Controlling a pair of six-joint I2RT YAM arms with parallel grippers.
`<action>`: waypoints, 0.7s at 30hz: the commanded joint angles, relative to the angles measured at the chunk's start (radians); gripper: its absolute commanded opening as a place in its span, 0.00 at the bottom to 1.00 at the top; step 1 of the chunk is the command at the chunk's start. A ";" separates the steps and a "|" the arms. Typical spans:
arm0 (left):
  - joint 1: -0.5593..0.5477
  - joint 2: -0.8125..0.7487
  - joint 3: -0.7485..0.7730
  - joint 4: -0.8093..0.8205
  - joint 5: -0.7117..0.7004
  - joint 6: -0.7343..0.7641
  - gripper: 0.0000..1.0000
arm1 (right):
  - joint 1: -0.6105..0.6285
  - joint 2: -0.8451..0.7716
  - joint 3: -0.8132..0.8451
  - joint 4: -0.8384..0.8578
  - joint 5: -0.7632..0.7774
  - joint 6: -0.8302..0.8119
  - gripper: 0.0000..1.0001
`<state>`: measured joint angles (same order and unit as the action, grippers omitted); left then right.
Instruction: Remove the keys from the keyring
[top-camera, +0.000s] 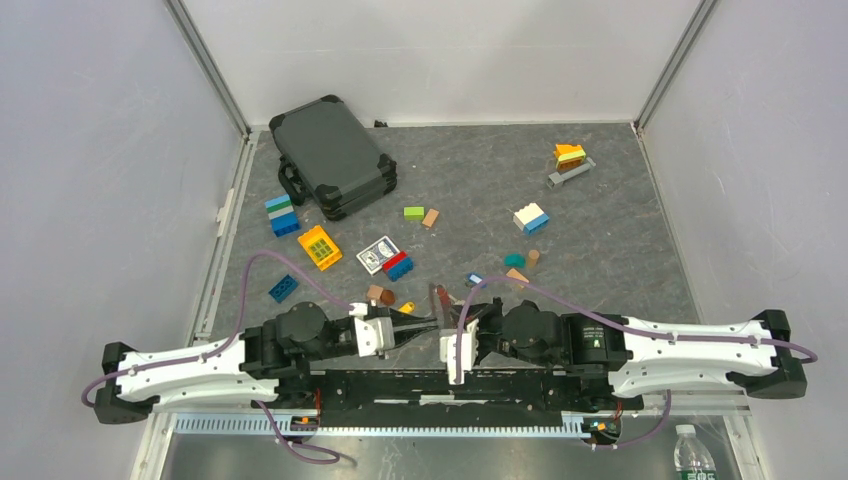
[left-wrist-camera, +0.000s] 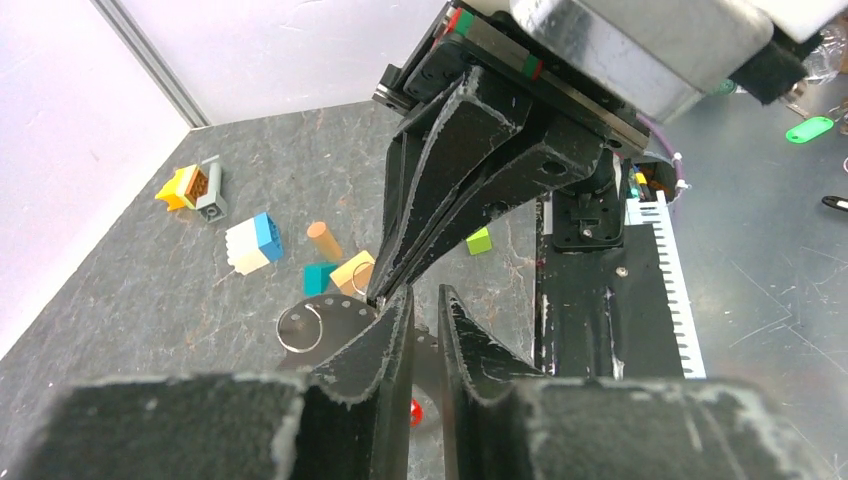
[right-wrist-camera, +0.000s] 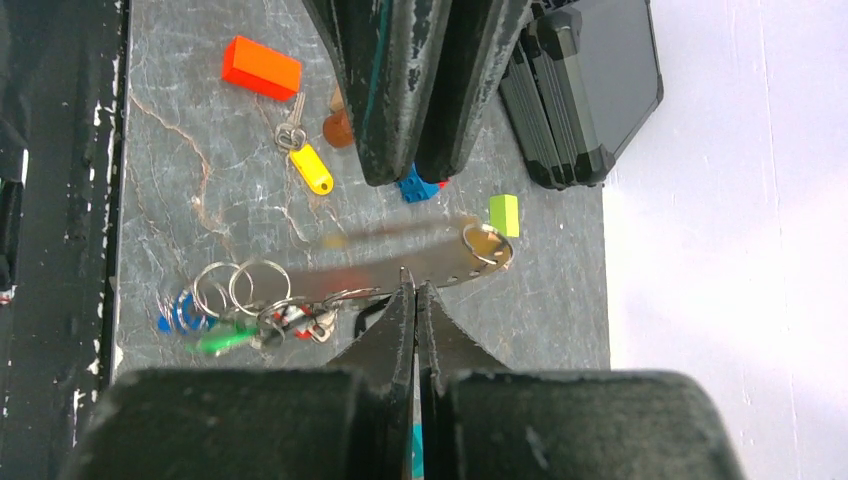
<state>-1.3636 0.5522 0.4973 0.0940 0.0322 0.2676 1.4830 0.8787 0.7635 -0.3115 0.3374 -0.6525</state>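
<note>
keyring (right-wrist-camera: 430, 255): flat grey strip, blurred. its long axis runs left to right across the middle of the right wrist view, the right end a little higher. the eyelet end points right, toward the black case (right-wrist-camera: 590, 90). the keys (right-wrist-camera: 270, 325) (blue, green and red heads) bunch at its left end, lower left of frame. in the top view it sits lower centre, between my two pincers.

my right pincer (right-wrist-camera: 415, 292): closed tight, tips nipping the strip's lower edge near mid-length.

my left pincer (left-wrist-camera: 425, 300): fingers a narrow slit apart, tips just beside the strip. cannot tell that they grip anything.

around: yellow-headed key (right-wrist-camera: 312, 170) loose on the table (right-wrist-camera: 170, 200), near an orange block (right-wrist-camera: 260, 68). blue brick (right-wrist-camera: 415, 188) and green brick (right-wrist-camera: 504, 213) lie just beyond the strip. the left fingers crowd the upper centre and hide the table behind them.
</note>
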 joint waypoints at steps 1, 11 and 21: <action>-0.005 -0.001 -0.010 0.033 0.033 0.001 0.21 | -0.003 -0.031 0.005 0.087 -0.026 0.022 0.00; -0.003 0.089 0.024 -0.029 0.053 0.093 0.28 | -0.003 -0.050 0.025 0.098 -0.118 0.044 0.00; -0.003 0.060 0.008 -0.017 -0.009 0.126 0.33 | -0.003 -0.072 0.023 0.091 -0.175 0.030 0.00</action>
<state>-1.3640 0.6388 0.4953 0.0460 0.0544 0.3443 1.4826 0.8280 0.7631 -0.2852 0.1978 -0.6243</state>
